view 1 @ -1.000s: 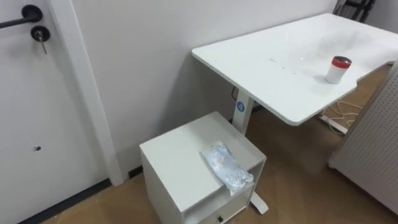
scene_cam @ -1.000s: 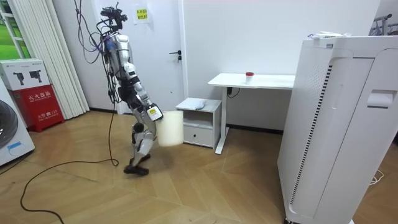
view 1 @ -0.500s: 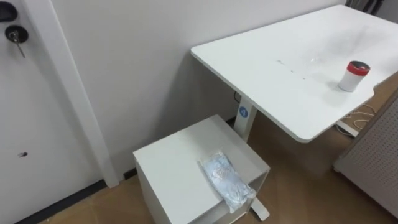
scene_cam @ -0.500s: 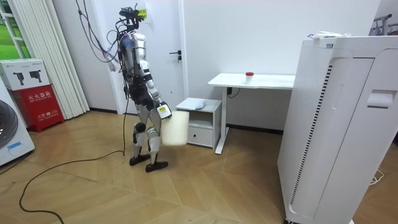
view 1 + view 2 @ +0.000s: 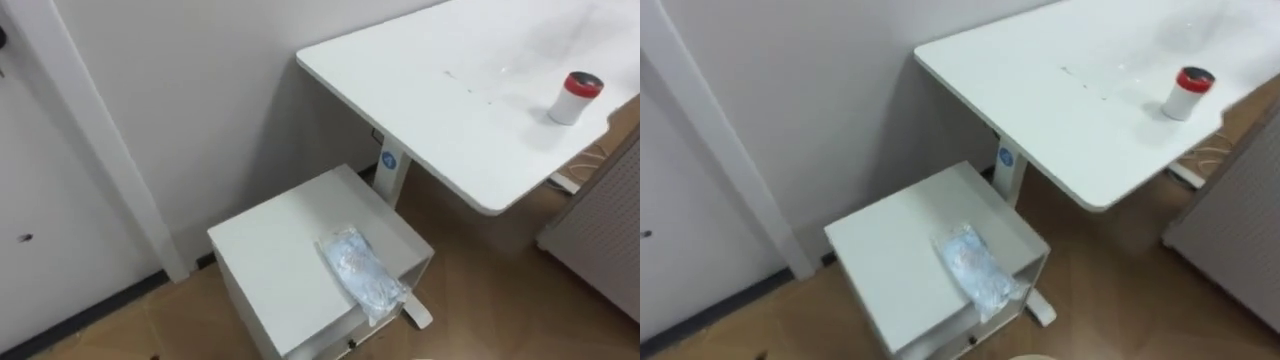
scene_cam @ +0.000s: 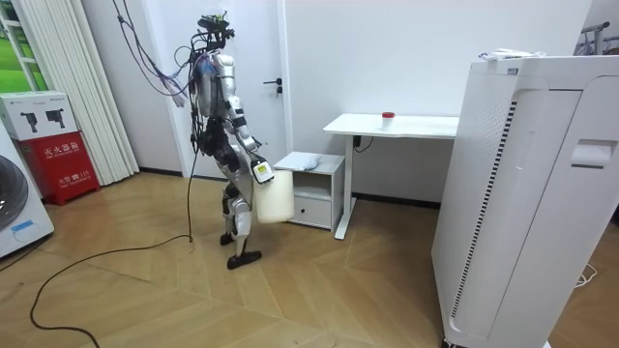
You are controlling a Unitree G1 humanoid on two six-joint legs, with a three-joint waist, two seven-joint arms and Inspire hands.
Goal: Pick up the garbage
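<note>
Bag (image 5: pixel 362 278) on cabinet (image 5: pixel 270 250) top, apart from hand (image 6: pixel 259 172).

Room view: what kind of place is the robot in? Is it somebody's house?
Likely a test room set up like a home, though I can't be sure. There's a white desk, a low white cabinet with a crumpled plastic bag on top, and what looks like a washing machine.

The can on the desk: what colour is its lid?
Red, on a white can; clearest in the left eye view.
</note>
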